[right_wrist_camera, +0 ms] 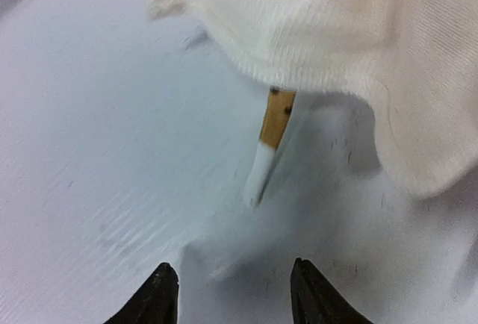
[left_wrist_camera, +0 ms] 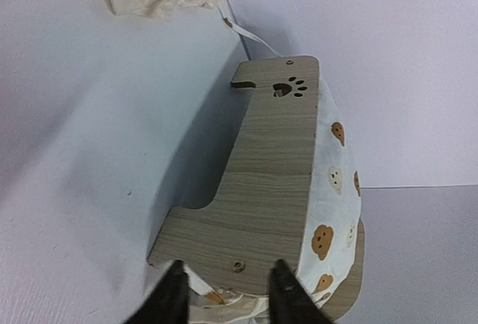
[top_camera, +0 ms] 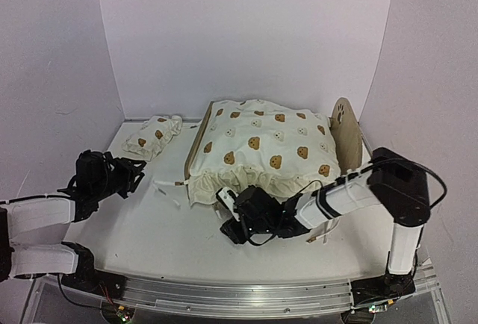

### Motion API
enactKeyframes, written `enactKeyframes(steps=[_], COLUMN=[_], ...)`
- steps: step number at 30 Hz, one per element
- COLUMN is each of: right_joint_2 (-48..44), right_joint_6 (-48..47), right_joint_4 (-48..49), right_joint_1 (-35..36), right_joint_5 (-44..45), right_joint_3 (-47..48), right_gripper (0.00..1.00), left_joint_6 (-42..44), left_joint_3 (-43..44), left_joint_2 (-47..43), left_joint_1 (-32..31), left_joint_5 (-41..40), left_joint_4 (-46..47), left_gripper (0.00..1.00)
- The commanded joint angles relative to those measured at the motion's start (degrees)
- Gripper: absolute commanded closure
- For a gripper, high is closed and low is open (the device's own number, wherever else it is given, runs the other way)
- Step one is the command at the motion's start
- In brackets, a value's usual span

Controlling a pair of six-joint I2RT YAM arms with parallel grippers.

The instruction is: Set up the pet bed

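At the back of the worktop (top_camera: 149, 234), the pet bed (top_camera: 346, 134) stands under its bear-print cushion (top_camera: 261, 141). Both the left fingers (left_wrist_camera: 173, 294) and the right fingers (right_wrist_camera: 158, 294) are parted and empty, the right ones low by the cushion's front ruffle, probably to straighten it.

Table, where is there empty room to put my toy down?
Bare table lies in front, between the left tool and the right tool. It is crowded at the back and right: small pillow, bear-print cushion over the pet bed, right arm.
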Motion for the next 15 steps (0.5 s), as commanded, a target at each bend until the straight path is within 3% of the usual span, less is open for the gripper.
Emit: enactKeyframes(steps=[1, 3, 6, 8, 12, 15], right_joint_2=[-19.06, -26.19, -35.44, -38.53, -34.99, -27.25], right_joint_6=[2.79, 2.85, 3.29, 3.73, 2.73, 3.56], right_joint_4=[-20.39, -27.93, -36.33, -39.38, -40.7, -40.83], right_joint_1=[0.38, -0.35, -4.63, -10.02, -18.94, -26.08], right_joint_5=[-4.2, -3.33, -4.32, -7.03, -10.39, -16.28], right_joint_3=[-2.06, -3.45, -3.18, -0.33, 9.87, 21.17], right_gripper=[0.34, 0.24, 0.15, 0.11, 0.03, 0.03], left_joint_6=[5.01, 7.73, 15.09, 20.19, 31.31, 35.21], left_joint_3=[-3.15, -3.07, 2.61, 7.65, 23.96, 35.22], left_joint_2=[-6.07, -10.3, -13.67, -12.47, 0.76, 11.93], left_joint_1=[0.46, 0.44, -0.05, -1.65, -13.21, -17.93], left_joint_5=[0.08, -2.21, -6.71, -6.88, -10.35, -6.01], left_joint_4=[-5.53, -10.69, -22.4, -23.36, -23.17, -17.87], left_gripper=[0.39, 0.21, 0.12, 0.03, 0.01, 0.03])
